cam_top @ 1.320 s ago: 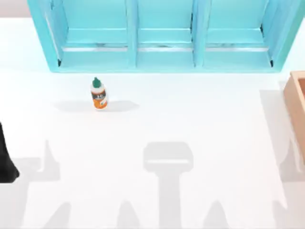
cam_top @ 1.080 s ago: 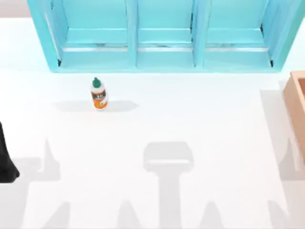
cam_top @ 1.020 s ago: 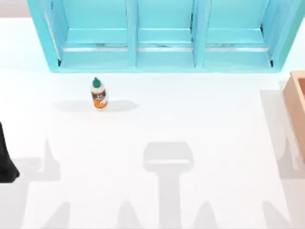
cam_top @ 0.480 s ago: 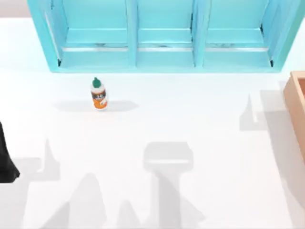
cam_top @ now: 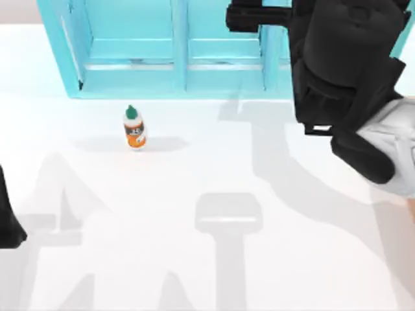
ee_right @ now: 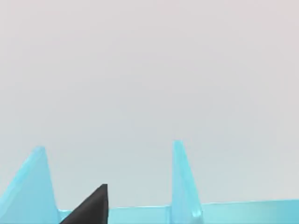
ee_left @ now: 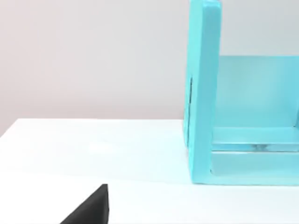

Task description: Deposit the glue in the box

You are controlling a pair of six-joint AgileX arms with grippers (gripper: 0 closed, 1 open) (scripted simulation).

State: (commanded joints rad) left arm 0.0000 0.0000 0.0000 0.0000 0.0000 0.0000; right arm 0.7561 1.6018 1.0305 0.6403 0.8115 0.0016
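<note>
Glue bottle (cam_top: 134, 127): stands upright on the white table (cam_top: 194, 259), left of centre in the top view, just in front of the teal shelf unit's left compartment but apart from it; green pointed cap up, orange-and-black label facing the camera; nothing touches it.
Box: a thin sliver of tan wall (cam_top: 411, 207) peeks out at the table's right edge, below the right arm; too little is in sight to tell more.
Teal shelf unit (cam_top: 136, 58): runs along the far side of the table, three open compartments facing forward; the right one is largely covered by the right arm.
Right arm (cam_top: 343, 71): a large black body high over the right far part of the table, in front of the shelf unit, well apart from the glue bottle; whether its gripper is open or closed cannot be told.
Left arm (cam_top: 8, 220): a dark part sits at the table's left edge; its gripper's opening cannot be told either.
Shadows: broad grey shadows fall across the table.
</note>
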